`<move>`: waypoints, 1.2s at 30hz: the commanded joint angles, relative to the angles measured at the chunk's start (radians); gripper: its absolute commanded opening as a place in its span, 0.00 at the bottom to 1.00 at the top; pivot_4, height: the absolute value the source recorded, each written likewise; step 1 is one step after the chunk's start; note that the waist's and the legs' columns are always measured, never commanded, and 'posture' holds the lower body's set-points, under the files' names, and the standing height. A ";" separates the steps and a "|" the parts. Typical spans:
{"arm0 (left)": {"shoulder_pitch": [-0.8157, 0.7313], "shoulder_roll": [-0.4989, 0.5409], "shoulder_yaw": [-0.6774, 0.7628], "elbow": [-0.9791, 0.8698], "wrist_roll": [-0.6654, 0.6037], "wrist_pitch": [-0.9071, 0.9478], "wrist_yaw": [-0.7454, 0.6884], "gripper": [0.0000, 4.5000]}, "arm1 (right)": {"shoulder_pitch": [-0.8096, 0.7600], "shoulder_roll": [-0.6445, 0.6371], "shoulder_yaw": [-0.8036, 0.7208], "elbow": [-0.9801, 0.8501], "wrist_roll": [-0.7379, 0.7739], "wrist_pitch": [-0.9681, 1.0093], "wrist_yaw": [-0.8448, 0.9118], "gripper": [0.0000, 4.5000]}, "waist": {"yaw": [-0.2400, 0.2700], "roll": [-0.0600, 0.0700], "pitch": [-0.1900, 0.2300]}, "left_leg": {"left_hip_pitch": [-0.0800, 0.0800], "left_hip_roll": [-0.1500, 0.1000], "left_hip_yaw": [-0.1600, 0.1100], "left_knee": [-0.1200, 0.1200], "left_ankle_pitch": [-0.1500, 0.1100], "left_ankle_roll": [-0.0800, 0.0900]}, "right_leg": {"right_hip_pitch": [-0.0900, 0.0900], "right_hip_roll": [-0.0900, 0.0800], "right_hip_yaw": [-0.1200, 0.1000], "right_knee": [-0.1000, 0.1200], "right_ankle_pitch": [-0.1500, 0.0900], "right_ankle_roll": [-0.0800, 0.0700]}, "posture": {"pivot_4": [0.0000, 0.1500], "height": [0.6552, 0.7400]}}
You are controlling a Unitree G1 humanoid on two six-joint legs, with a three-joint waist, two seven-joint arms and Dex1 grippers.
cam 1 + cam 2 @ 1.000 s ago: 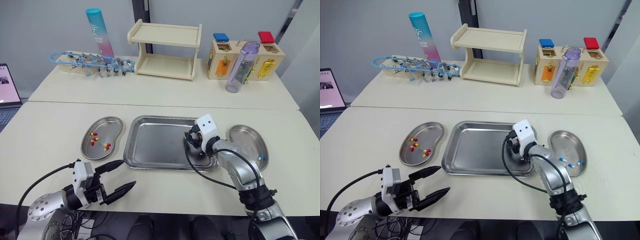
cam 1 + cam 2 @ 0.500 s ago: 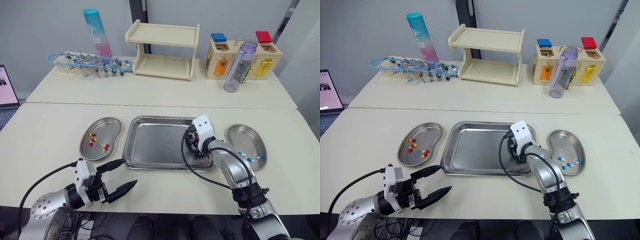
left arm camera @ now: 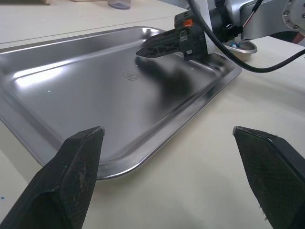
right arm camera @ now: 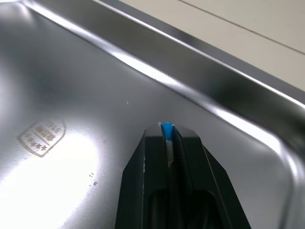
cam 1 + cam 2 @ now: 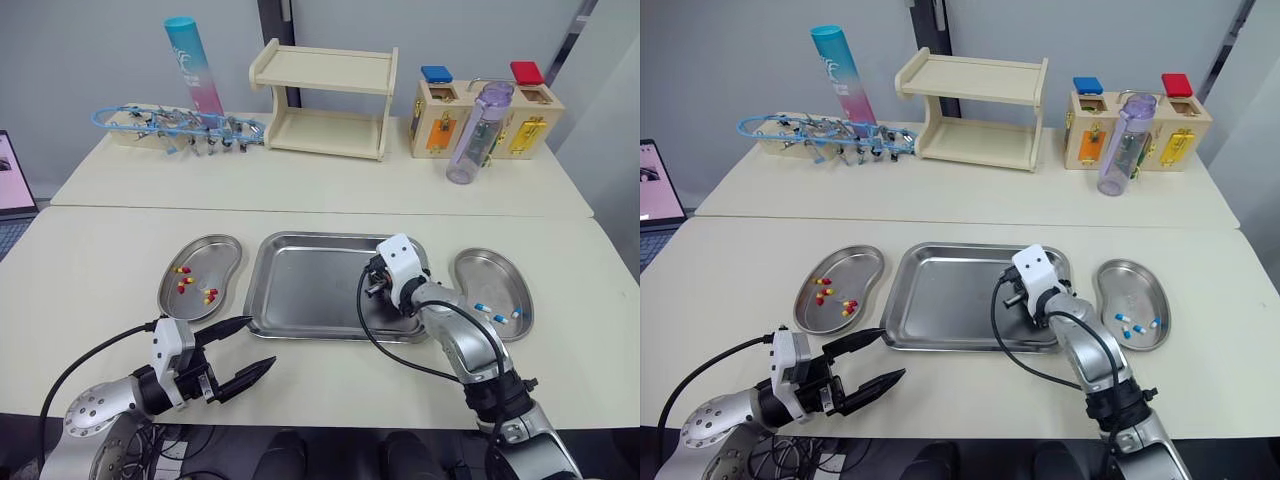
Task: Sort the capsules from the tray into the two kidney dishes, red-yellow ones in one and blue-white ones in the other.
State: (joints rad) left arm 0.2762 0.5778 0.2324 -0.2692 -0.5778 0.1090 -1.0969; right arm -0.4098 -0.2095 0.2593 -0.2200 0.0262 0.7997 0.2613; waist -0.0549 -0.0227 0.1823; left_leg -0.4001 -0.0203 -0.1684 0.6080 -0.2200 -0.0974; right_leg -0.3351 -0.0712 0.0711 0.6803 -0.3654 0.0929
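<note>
The steel tray (image 5: 300, 295) lies in the middle of the near table. Over its right end my right gripper (image 4: 167, 130) is shut on a blue-white capsule (image 4: 167, 128), whose blue tip shows between the fingertips. It hangs just above the tray floor (image 3: 95, 86), near the far right corner. The left kidney dish (image 5: 222, 245) holds several red-yellow capsules (image 5: 185, 270). In the right kidney dish (image 5: 470, 262) lie a few blue-white capsules (image 5: 483, 307). My left gripper (image 5: 258, 343) stands open and empty over the table, near the tray's front left corner.
On the far table stand a wooden shelf (image 5: 325, 100), a box with coloured locks (image 5: 485, 115), a purple bottle (image 5: 470, 135), a tall blue-pink tube (image 5: 195, 65) and a blue wire toy (image 5: 175, 130). A laptop (image 5: 12, 190) sits at the far left edge.
My right gripper's fingers have closed on the blue-white capsule at the tray's right end. The left gripper has stayed open and in place.
</note>
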 commanded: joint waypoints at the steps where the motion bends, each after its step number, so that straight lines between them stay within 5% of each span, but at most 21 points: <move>1: -0.017 0.035 -0.010 -0.067 -0.062 0.018 -0.066 1.00 | 0.033 -0.070 -0.038 -0.198 0.037 0.032 0.070 0.01 | 0.002 0.000 0.000 | 0.000 0.000 0.000 0.000 0.000 0.000 | 0.000 0.000 0.000 0.000 0.000 0.000 | 1.00 1.00; 12: -0.150 0.035 -0.157 -0.116 -0.084 -0.005 -0.220 1.00 | 0.271 -0.399 -0.435 -0.482 0.200 0.208 0.249 0.01 | 0.021 0.001 0.000 | -0.001 0.000 0.002 0.000 0.000 0.000 | 0.003 0.000 0.000 -0.001 0.000 0.000 | 1.00 1.00; 22: -0.222 0.012 -0.213 -0.112 -0.092 0.005 -0.224 1.00 | 0.392 -0.452 -0.547 -0.473 0.198 0.323 0.195 0.01 | 0.020 0.001 0.000 | 0.000 0.000 0.002 0.000 0.000 0.000 | 0.006 0.000 0.001 -0.001 0.000 0.000 | 1.00 1.00; 23: -0.226 0.010 -0.212 -0.113 -0.095 0.012 -0.216 1.00 | 0.388 -0.446 -0.547 -0.469 0.193 0.313 0.184 0.14 | 0.020 0.001 0.000 | -0.001 0.000 0.002 0.000 0.000 0.000 | 0.006 0.000 0.001 -0.001 0.000 0.000 | 1.00 1.00; 32: -0.228 0.033 -0.192 -0.137 -0.099 0.104 -0.125 1.00 | 0.352 -0.476 -0.555 -0.427 0.192 0.245 0.181 0.70 | 0.022 0.001 0.000 | 0.000 0.000 0.002 0.000 0.000 0.000 | 0.006 0.000 0.000 -0.001 0.000 0.000 | 1.00 1.00; 36: -0.200 0.073 -0.109 -0.165 -0.051 0.189 0.047 1.00 | 0.406 -0.551 -0.583 -0.403 0.200 0.059 0.294 0.75 | 0.023 0.001 0.001 | -0.001 0.000 0.002 0.000 0.000 0.000 | 0.006 0.000 0.000 -0.001 0.000 0.000 | 1.00 1.00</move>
State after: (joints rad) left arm 0.0626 0.6211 0.0623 -0.3996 -0.6461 0.2646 -1.1176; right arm -0.0213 -0.7359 -0.2734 -0.6072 0.2207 0.9489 0.5030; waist -0.0317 -0.0222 0.1830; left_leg -0.4008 -0.0205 -0.1669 0.6082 -0.2201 -0.0971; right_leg -0.3288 -0.0713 0.0713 0.6788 -0.3655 0.0931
